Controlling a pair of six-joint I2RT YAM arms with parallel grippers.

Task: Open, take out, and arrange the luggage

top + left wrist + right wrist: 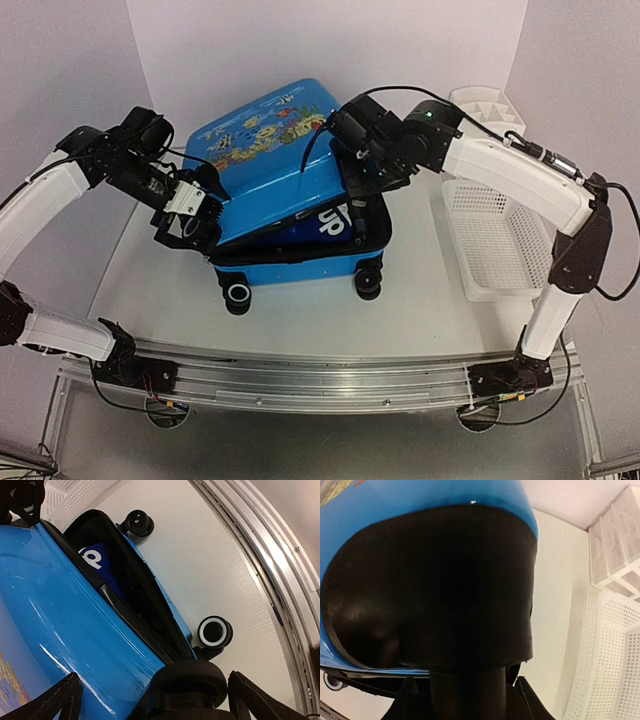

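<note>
The luggage [265,140] is a bright blue suitcase with a fish print, lying mid-table with its wheels toward me and its lid propped partly up. A blue item with white letters [333,222] shows through the gap. My left gripper [197,215] is at the lid's front left corner. In the left wrist view it [154,677] stands open, its fingers wide on either side of a black wheel [186,682]. My right gripper [352,185] is at the lid's front right corner. In the right wrist view it [465,680] is shut on the black wheel post below the wheel housing [430,590].
A white mesh basket [495,245] lies to the right of the suitcase, with a white drawer organizer [485,105] behind it. The base's two wheels [239,292] [368,285] face the near edge, where an aluminium rail [320,365] runs across.
</note>
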